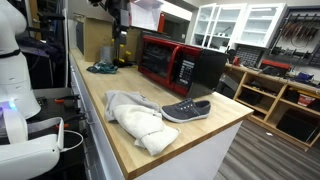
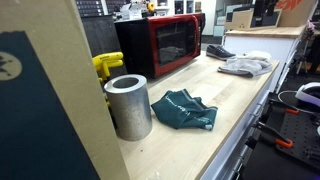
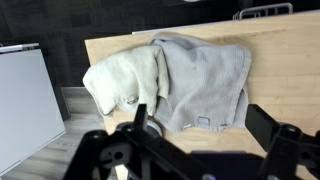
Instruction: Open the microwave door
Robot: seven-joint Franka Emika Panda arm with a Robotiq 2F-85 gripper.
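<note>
The microwave door (image 1: 157,60), red-framed with dark glass, sits shut on the microwave (image 1: 205,68), which stands at the far end of the wooden bench (image 1: 97,86) in an exterior view. At 6 o'clock from it lies a grey shoe (image 1: 186,110), with crumpled cloths (image 1: 135,118) at the shoe's 9 o'clock. In the wrist view the pincer (image 3: 198,135) hangs above those cloths, jaws spread wide, holding nothing.

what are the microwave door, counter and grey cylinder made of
Microwave door: glossy red frame, likely plastic or painted metal, around a dark reflective window, probably glass.
Counter: light wood, faint plank lines.
Cylinder: apparently metal, dull grey sheen.
</note>
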